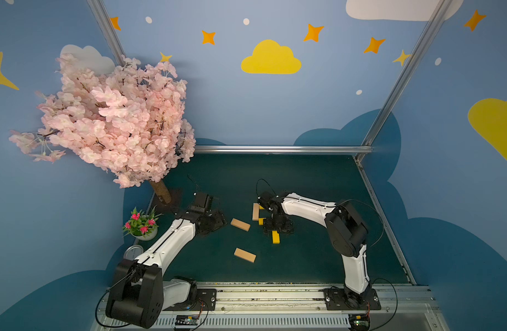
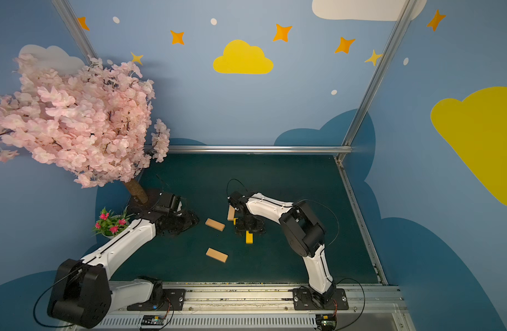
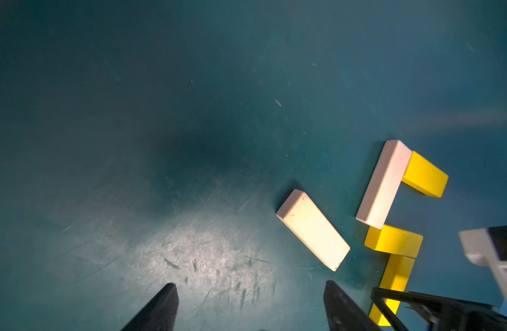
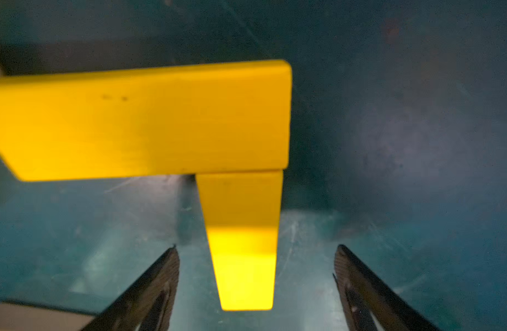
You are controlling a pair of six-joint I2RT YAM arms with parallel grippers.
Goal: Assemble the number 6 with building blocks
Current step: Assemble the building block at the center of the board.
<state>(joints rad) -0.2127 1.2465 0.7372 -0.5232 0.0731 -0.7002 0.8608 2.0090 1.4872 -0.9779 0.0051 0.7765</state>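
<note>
Yellow bar point(image 4: 240, 206) set; 4 of 6 down.
Right gripper point(image 4: 256, 246) spread astride it; left gripper point(image 3: 249, 283) spread, empty; next, tan bar point(image 1: 240, 224) ahead of its jaws.

**Hidden and cut-off parts.** In both top views the right claw point(image 1: 276, 227) and its wrist cover the middle of the number 6 point(image 1: 255, 211). Of the yellow bars there, only a short yellow stub point(image 1: 261, 221) and one yellow end point(image 1: 276, 238) show. In the left wrist view the lowest yellow bar point(image 3: 397, 273) is crossed by the right claw. In the right wrist view the crosswise yellow bar point(image 4: 132, 120) runs off the edge, as does a blurred tan corner point(image 4: 31, 318). A round white object point(image 1: 133, 252) behind the left arm is too hidden to identify.
</note>
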